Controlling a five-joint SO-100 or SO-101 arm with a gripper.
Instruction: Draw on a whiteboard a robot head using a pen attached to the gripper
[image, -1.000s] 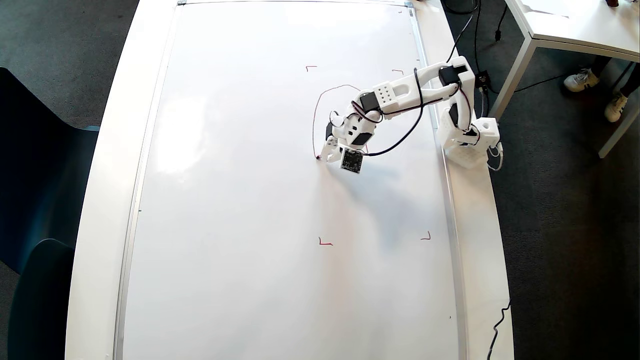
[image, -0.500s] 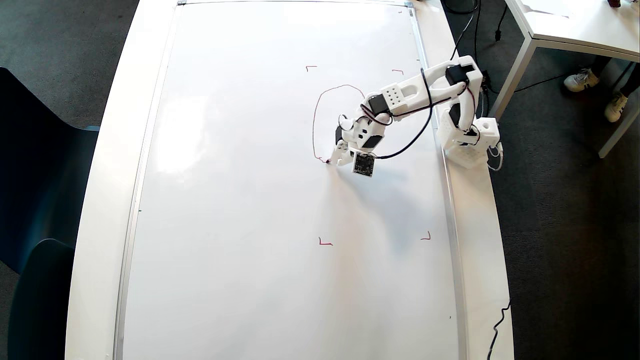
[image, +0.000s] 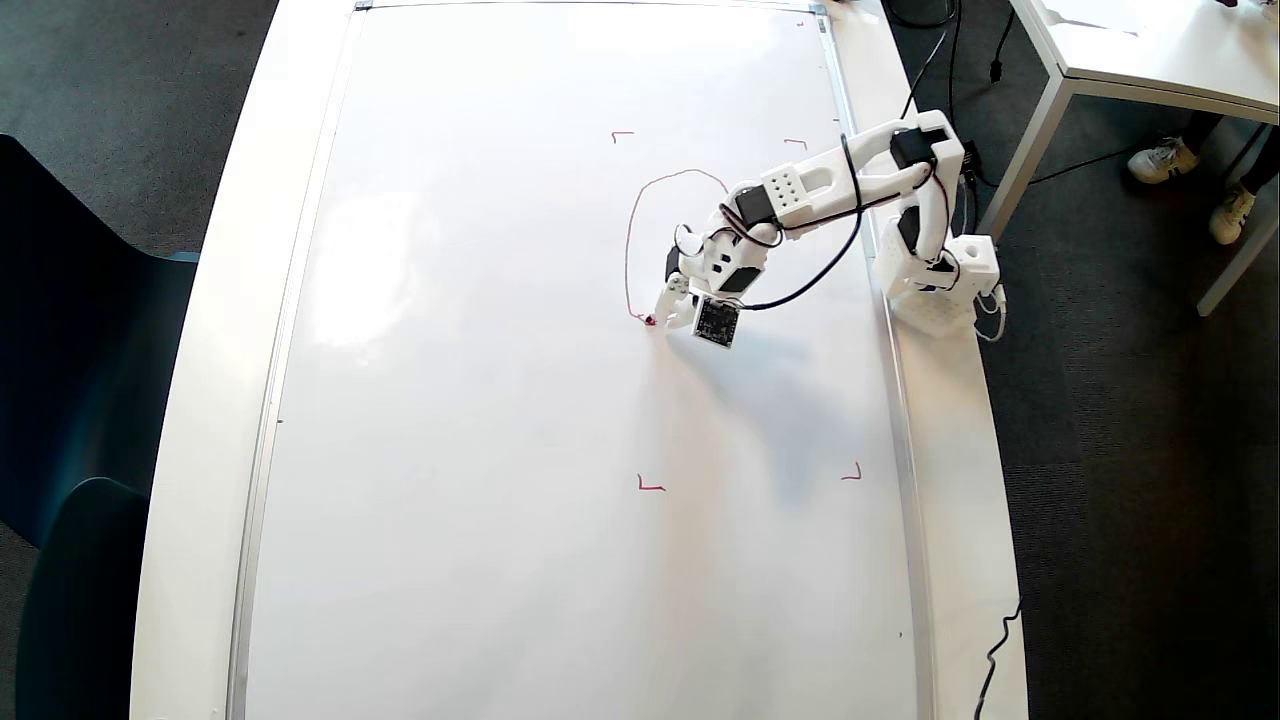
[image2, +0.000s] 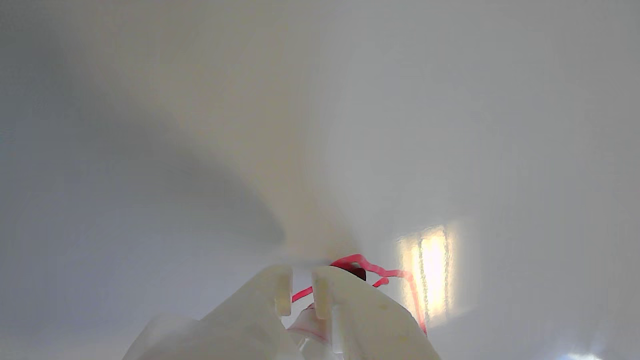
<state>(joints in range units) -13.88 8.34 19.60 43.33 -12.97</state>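
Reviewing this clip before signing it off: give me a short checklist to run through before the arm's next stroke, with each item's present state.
1. Pen tip on the whiteboard: ok; its red end meets the line's lower end in the overhead view.
2. Gripper seated on the pen: cannot tell; the wrist view shows the fingertips close together, the pen mostly hidden.
3. Robot head outline: not ok; only an arch, left side and base are drawn, with no squares.
4. Drawing inside the red corner marks: ok.
5. Black cable clear of the board's drawn area: cannot tell; it loops beside the arm.
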